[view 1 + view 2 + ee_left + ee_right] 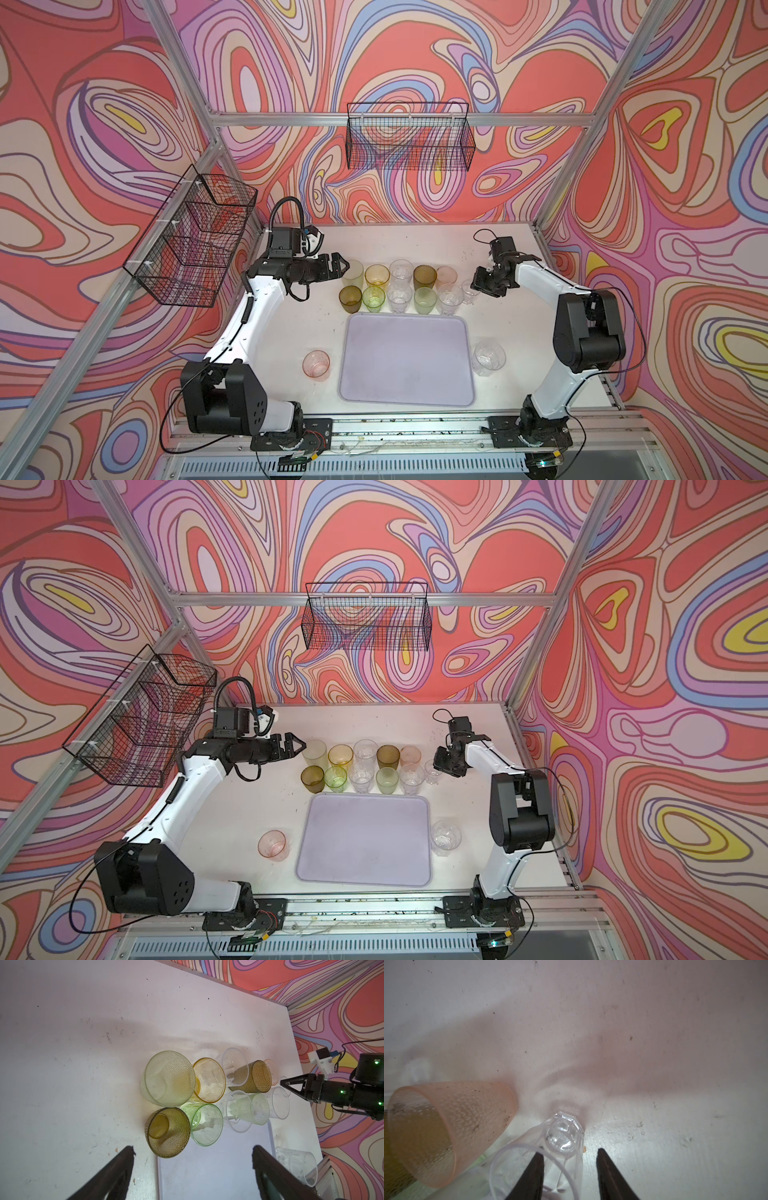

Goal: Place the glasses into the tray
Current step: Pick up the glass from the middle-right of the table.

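The lilac tray [407, 365] lies bare at the table's front middle. Behind it, several glasses [401, 272] stand in two rows. A pink glass [316, 365] stands left of the tray and a clear one [489, 357] right of it. My left gripper [343, 266] is open beside the pale green glass [352, 272] at the rows' left end, with nothing between its fingers [126, 1159]. My right gripper [570, 1152] straddles the wall of a small clear glass [562, 1136] at the right end: one finger inside, the other outside with a gap.
Two black wire baskets hang on the frame, one on the back wall [409, 137] and one on the left wall [195, 237]. A pink dimpled glass [450, 1126] stands close beside the small clear one. The arm bases sit on the front rail [415, 428].
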Controlling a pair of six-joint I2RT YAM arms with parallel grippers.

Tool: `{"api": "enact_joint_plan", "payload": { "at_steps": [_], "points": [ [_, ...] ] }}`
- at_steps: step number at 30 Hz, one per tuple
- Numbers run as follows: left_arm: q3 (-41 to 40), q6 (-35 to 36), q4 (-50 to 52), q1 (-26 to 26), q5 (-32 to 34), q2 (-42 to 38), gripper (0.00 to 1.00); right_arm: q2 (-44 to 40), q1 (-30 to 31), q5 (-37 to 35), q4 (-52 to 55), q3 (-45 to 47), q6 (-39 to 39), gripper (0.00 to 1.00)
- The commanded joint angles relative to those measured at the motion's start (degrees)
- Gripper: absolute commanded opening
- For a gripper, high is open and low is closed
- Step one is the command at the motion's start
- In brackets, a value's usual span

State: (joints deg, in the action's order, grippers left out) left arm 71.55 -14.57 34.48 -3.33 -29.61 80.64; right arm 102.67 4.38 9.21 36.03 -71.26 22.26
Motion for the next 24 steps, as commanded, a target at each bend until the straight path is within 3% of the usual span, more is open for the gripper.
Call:
{"api": "enact_joint_plan", "payload": {
  "at_steps": [1,4,18,24],
  "points": [
    [-0.7,1.3,-0.6,-0.9,-1.2,-0.7,0.92,0.7,0.5,-1.2,0.2,0.2,-0.2,0.40],
    [-0.7,0.9,-0.7,-1.1,-1.2,-0.4,0.92,0.6,0.7,-1.5,0.3,0.1,-0.3,0.33],
    [-0.5,0.9,-0.5,-2.7,-0.7,0.0,0.93,-0.6,0.8,-4.3,3.4,-1.1,-1.5,0.20],
    [-0.5,0.6,-0.6,-2.8,-1.1,0.2,0.93,-0.8,0.8,-4.9,4.7,-1.4,-2.1,0.08]
  ]
}}
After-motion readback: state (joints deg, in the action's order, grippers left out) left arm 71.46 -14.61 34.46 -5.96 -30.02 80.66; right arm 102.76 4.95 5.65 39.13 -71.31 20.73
